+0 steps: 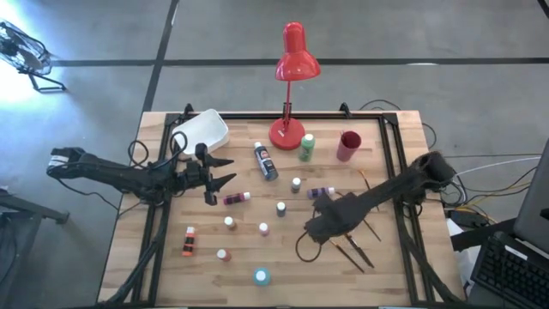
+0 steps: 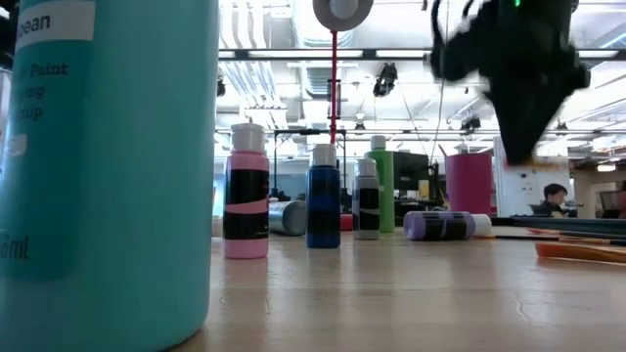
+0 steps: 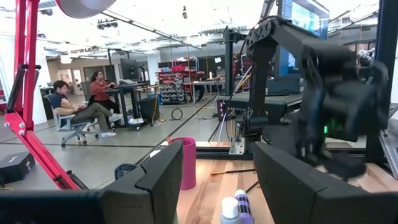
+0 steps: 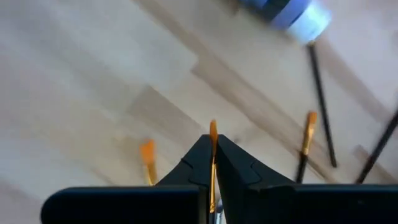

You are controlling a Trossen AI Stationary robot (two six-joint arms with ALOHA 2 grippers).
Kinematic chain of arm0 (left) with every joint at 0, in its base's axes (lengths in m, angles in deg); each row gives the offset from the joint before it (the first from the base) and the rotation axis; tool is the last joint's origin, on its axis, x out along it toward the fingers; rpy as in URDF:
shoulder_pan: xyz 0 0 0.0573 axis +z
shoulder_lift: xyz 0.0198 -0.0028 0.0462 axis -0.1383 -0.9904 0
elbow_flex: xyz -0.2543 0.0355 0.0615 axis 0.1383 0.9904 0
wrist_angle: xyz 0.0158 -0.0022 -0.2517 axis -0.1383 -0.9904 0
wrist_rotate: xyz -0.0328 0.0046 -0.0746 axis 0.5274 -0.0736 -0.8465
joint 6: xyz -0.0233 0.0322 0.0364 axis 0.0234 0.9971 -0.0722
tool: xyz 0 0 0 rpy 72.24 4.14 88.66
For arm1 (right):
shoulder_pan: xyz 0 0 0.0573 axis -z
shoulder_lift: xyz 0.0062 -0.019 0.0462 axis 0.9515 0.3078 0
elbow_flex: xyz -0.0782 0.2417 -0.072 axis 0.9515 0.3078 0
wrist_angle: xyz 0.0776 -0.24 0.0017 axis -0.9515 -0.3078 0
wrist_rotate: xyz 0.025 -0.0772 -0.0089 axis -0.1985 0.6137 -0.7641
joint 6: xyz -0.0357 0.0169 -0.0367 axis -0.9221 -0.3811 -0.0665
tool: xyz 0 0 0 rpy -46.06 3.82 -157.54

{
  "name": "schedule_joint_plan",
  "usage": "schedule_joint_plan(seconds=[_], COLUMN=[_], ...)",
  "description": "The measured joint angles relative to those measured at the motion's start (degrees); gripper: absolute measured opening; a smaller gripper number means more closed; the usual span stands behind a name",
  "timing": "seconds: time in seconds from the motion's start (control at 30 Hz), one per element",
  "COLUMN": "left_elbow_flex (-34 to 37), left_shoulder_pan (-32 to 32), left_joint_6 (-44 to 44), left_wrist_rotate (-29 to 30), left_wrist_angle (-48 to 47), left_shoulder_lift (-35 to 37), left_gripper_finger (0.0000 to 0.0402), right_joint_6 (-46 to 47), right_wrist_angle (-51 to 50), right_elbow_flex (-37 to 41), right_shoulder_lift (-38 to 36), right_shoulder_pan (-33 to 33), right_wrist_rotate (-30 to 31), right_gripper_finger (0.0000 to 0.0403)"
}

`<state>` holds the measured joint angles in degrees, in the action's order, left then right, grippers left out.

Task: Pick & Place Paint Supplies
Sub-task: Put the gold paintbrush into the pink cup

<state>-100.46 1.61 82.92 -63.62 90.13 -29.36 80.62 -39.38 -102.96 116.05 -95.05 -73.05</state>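
My right jaws are pinched tight on a thin brush (image 4: 212, 163), its orange tip poking out past my right gripper (image 4: 213, 152), which points down at the table (image 1: 390, 262) from a bent arm reaching in from the right edge. More brushes (image 4: 305, 138) lie on the wood just beside, near a purple bottle (image 4: 292, 14) on its side. My left gripper (image 3: 214, 180) hangs level over the table's left, jaws wide apart, aimed toward the pink cup (image 3: 186, 168).

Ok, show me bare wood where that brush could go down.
Bare: the near right corner of the wooden table, beyond the loose brushes, and the near left corner below the orange bottle. Crowded: the centre, around the small bottles.
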Motion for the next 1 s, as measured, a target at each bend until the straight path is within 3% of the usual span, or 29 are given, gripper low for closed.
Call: schedule_joint_plan(seconds=[0.27, 0.53, 0.77, 1.0], left_elbow_flex=[0.00, 0.00, 0.00, 0.00], left_shoulder_pan=[-0.01, -0.01, -0.01, -0.01], left_joint_6=[0.00, 0.00, 0.85, 0.90], left_wrist_rotate=[0.20, 0.20, 0.41, 0.96], left_wrist_angle=[-0.01, 0.02, 0.10, 0.13], left_shoulder_lift=[0.00, 0.00, 0.00, 0.00], left_gripper_finger=[0.0202, 0.0202, 0.0202, 0.0202], right_joint_6=[3.04, -3.62, -9.83, -15.93], right_wrist_angle=[-0.87, -1.10, -0.50, 0.43], right_elbow_flex=[0.04, 0.44, 0.37, 0.37], right_shoulder_lift=[-14.64, -25.00, -32.34, -36.54], right_shoulder_pan=[-3.20, -3.05, -2.40, -0.63], right_wrist_rotate=[18.21, 38.21, 47.66, 51.93], right_gripper_finger=[0.0009, 0.0008, 0.0008, 0.0008])
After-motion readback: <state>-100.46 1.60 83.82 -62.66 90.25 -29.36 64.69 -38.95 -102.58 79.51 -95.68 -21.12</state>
